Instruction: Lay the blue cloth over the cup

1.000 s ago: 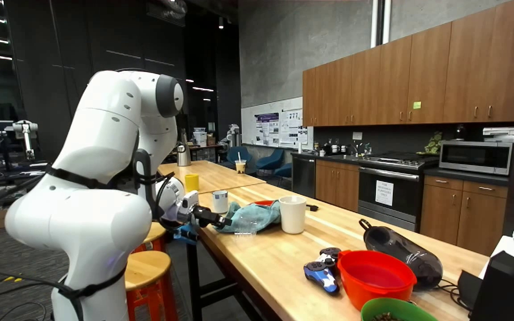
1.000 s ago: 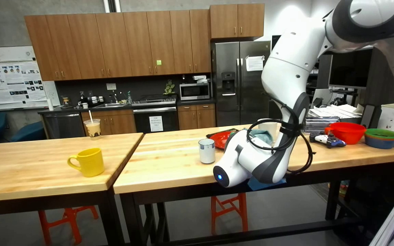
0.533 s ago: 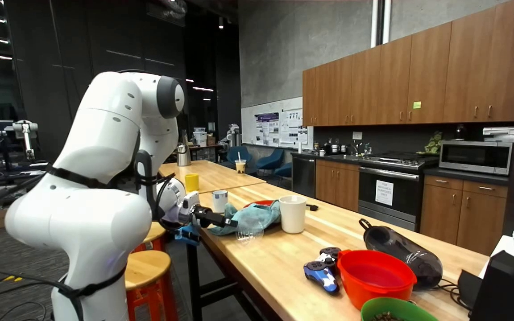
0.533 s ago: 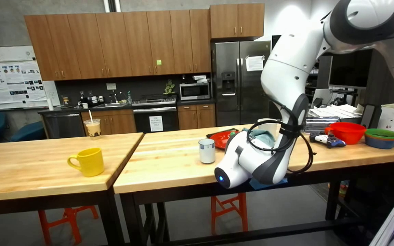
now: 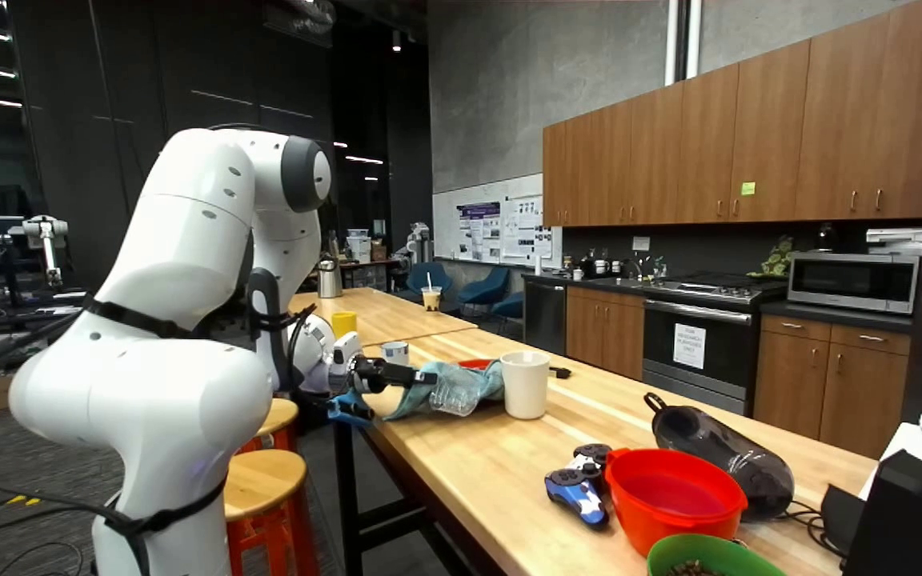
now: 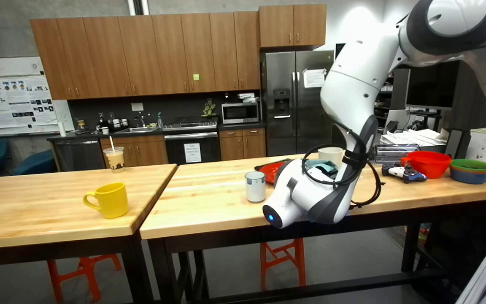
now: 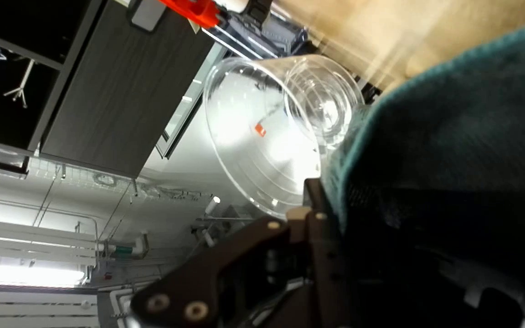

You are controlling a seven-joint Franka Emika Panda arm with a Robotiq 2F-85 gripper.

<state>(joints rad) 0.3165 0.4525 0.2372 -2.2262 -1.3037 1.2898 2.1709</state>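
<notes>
Wrist view: the blue cloth touches the clear cup.

Both exterior views share the table and the cabinets beyond.

Sign on oven door: "FOR RESEARCH PURPOSES ONLY"; poster print too small.

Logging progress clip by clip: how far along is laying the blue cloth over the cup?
Done: the hand is at the blue cloth. Under way: apparently gripping it; its edge meets a finger in the wrist view, closure hidden. Left: the covering; the clear cup is uncovered there, as is the white cup in an exterior view.
</notes>
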